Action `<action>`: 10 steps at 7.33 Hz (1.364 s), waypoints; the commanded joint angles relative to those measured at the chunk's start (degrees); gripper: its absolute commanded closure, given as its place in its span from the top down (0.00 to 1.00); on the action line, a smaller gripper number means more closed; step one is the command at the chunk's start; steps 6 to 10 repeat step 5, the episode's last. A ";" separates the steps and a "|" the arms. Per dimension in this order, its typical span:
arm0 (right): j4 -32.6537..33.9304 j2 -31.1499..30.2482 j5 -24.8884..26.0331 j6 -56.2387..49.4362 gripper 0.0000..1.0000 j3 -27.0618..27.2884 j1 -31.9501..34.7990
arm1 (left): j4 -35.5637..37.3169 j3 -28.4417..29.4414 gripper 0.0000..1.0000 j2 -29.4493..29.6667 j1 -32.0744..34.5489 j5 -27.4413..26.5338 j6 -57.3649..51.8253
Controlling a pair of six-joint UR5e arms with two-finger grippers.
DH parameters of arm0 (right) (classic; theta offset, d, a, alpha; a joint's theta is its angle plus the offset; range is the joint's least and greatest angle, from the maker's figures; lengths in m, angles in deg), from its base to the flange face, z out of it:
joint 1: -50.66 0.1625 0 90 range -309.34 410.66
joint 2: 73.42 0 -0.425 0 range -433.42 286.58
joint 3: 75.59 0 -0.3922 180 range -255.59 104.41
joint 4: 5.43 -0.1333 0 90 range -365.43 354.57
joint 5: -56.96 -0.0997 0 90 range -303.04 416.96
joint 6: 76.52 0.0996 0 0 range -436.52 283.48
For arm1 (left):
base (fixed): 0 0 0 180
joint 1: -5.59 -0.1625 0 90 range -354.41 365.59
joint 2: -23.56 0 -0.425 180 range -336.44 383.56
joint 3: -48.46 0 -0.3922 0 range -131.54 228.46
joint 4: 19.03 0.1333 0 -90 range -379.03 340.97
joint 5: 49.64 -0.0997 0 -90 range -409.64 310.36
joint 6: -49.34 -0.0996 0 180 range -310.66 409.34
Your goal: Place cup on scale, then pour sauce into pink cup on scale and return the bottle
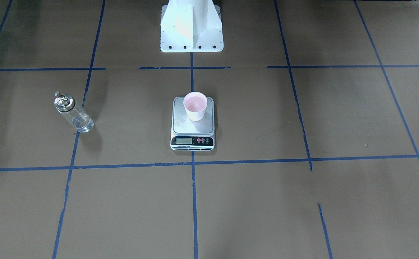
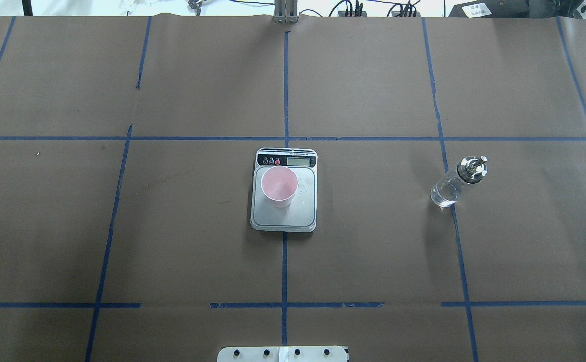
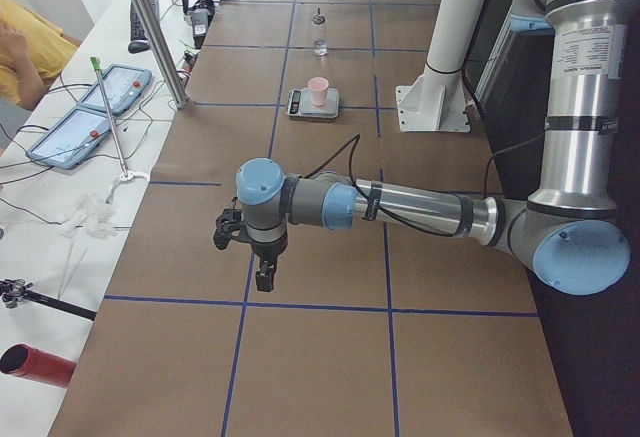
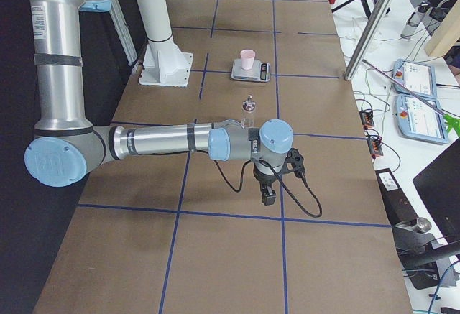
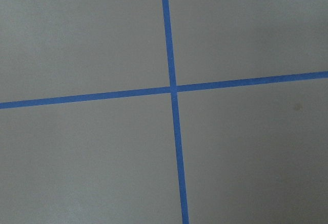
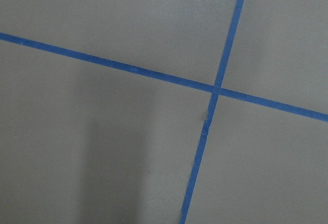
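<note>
no legible text, scale [image 1: 192,124] LCD & button marks too small to read

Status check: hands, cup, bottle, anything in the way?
Both hands off the work, state unreadable. Cup upright on scale. Bottle standing alone on table, robot's right side. Nothing in the way.

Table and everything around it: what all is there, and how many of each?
cup: one, pale pink, upright on the scale.
scale: one, silver platform, table centre.
bottle: one, clear glass, silver cap, standing on the robot's right.
blue tape: grid lines across the brown table.
tablets: two, blue-edged, side bench.
person: one, yellow sleeve, beside the bench.
left gripper: black, over bare table.
right gripper: black, over bare table.
</note>
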 commanded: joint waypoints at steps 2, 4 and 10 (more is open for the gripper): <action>0.00 0.00 0.02 0.01 1.00 -0.12 -0.06 | -0.15 0.66 1.00 0.47 -0.04 1.34 -0.01; -0.09 0.00 0.02 0.01 1.00 0.06 -0.41 | 0.37 0.22 1.00 0.56 0.14 1.25 -0.01; -0.18 0.09 0.02 0.01 1.00 0.14 -0.85 | 2.03 -0.04 1.00 0.82 0.14 1.34 -0.01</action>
